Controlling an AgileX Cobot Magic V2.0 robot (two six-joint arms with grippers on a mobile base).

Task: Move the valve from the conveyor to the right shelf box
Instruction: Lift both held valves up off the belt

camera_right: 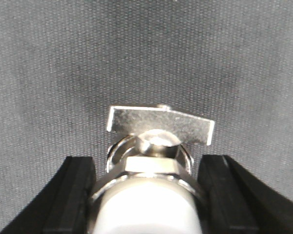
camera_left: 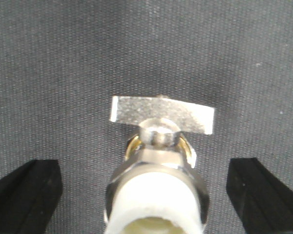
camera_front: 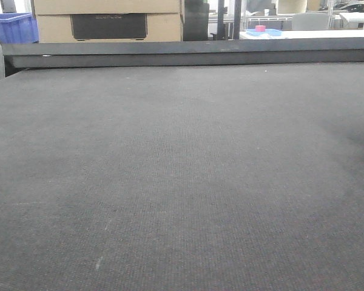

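A silver metal valve (camera_left: 156,168) with a flat lever handle (camera_left: 161,114) and a white end lies on the dark grey conveyor (camera_left: 63,63) in the left wrist view. My left gripper (camera_left: 144,204) is open, its black fingers (camera_left: 24,195) wide on either side and clear of the valve. In the right wrist view a like valve (camera_right: 151,168) sits between the black fingers (camera_right: 73,195) of my right gripper (camera_right: 149,200), which press against its body. The front view shows only bare conveyor (camera_front: 182,170) and its rail (camera_front: 188,53), with no valve or gripper.
Beyond the rail stand a blue crate (camera_front: 11,27) at far left, a cardboard box (camera_front: 109,21) with a black panel, and a table with a pink object (camera_front: 261,28). No shelf box is in view.
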